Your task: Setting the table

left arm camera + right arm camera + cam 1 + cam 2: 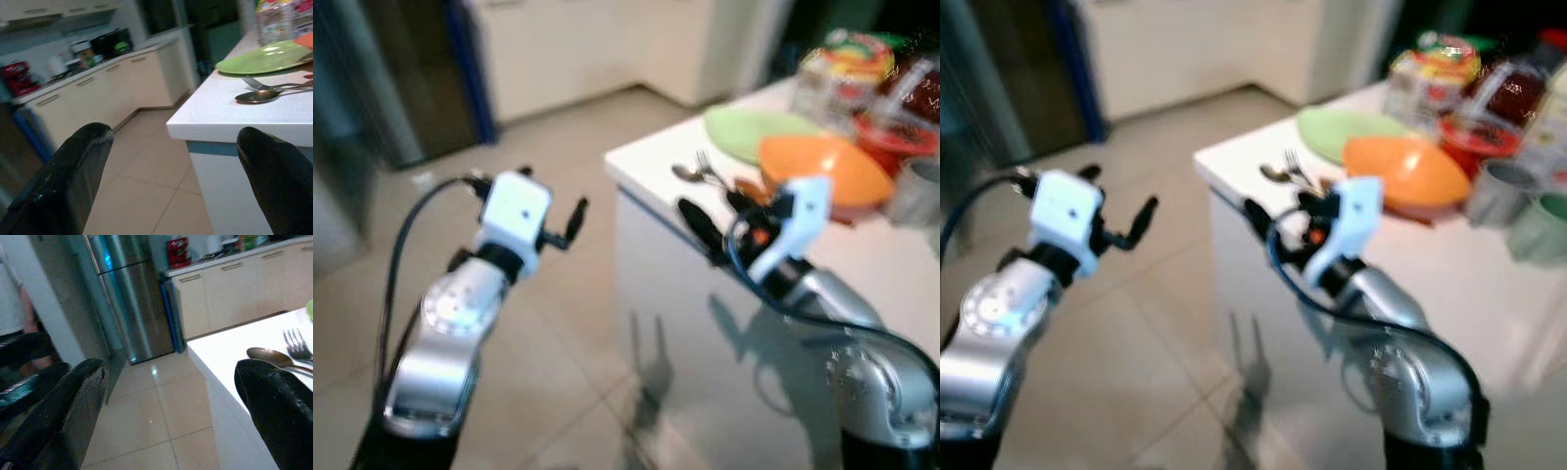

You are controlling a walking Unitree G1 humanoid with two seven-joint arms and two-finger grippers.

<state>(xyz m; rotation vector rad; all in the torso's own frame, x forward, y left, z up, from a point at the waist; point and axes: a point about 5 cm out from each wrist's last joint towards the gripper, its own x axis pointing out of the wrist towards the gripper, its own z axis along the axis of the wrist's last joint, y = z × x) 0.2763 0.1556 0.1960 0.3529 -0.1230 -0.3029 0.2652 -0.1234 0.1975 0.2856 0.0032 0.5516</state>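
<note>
A white table stands to my right. Near its corner lie a spoon and a fork, with a green plate behind them and an orange bowl beside it. My right gripper hovers open and empty at the table's corner edge, just short of the spoon and fork. My left gripper is held open and empty over the floor, left of the table. Along its fingers I see the spoon, the fork and the green plate.
A red bowl, a grey cup, a pale green cup and packaged food crowd the table's far side. Tiled floor lies to the left. A steel fridge, cream cabinets and a person stand beyond.
</note>
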